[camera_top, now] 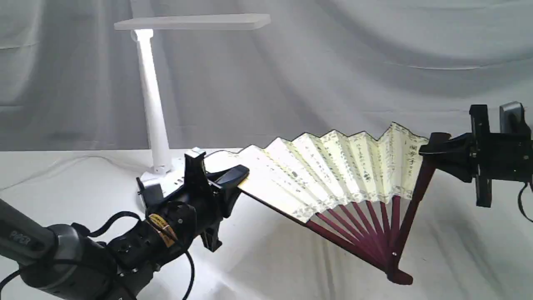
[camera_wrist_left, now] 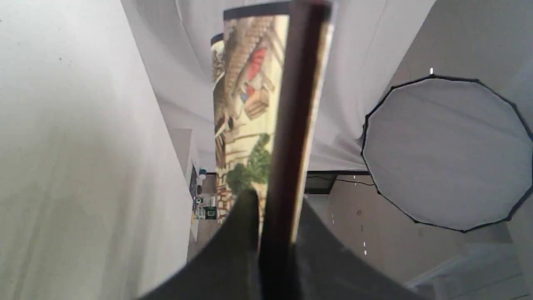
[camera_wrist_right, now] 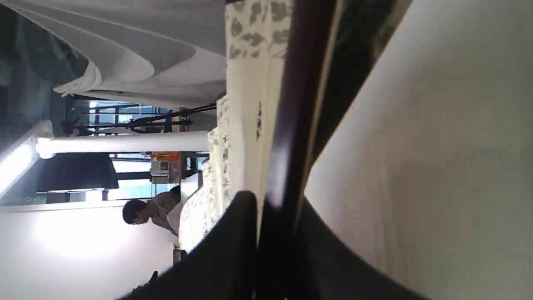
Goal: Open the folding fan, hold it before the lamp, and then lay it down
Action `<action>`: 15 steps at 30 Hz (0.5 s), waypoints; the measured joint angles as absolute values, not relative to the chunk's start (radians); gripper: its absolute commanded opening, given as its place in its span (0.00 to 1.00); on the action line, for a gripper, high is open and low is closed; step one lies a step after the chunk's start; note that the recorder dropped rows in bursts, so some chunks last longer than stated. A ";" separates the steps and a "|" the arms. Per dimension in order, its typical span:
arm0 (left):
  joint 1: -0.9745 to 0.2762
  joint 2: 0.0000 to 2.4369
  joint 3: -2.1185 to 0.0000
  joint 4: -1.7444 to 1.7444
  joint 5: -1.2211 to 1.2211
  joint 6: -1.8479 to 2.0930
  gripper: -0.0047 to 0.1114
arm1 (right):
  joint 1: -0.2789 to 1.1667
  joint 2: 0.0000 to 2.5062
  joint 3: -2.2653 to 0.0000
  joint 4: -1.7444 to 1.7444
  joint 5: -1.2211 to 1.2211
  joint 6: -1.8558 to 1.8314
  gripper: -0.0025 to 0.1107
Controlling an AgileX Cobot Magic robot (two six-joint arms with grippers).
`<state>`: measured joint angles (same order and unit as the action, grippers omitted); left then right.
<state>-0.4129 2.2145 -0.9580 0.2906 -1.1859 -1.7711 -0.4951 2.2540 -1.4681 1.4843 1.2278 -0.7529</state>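
wide white cloth (camera_top: 266, 266) over the table and up the back wall, and across the middle of it the folding fan (camera_top: 333, 166), spread open, cream pleats with dark columns of writing facing us. it hangs between the two arms, tilted, its left end low and just in front of the lamp's base, its right end higher. the lamp (camera_top: 152, 104) stands at the back left, its flat head well above the fan's left end; most of the leaf sits to the right of it.

down to the arms. the left gripper (camera_top: 239, 177) is clamped on the left guard (camera_wrist_left: 291, 125), and the wrist view shows both fingers pinching that dark stick. the right gripper (camera_top: 433, 146) is pinched on the right guard (camera_wrist_right: 297, 104) near its top. both grips are on wood, none on paper.

that looks the right hold: the guards are the stiff parts, while the leaf looks thin, light and easy to crease or tear if the arms pull apart too far or twist against each other. polished wood may slide in the pads.

smallest bit: the pivot (camera_top: 399, 277) at the bottom, right at the cloth; touching or just clear, cannot tell.
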 measured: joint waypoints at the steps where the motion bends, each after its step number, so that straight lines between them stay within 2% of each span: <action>1: -0.413 2.215 -0.958 0.286 -1.186 -1.769 0.04 | -0.506 2.254 -1.468 1.481 1.230 -0.748 0.02; 15: -0.413 2.216 -0.958 0.251 -1.178 -1.733 0.04 | -0.623 2.254 -1.468 1.426 1.236 -0.706 0.02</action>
<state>-0.4129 2.2160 -0.9580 0.2510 -1.1781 -1.7327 -0.6232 2.2540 -1.4681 1.4259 1.2360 -0.7064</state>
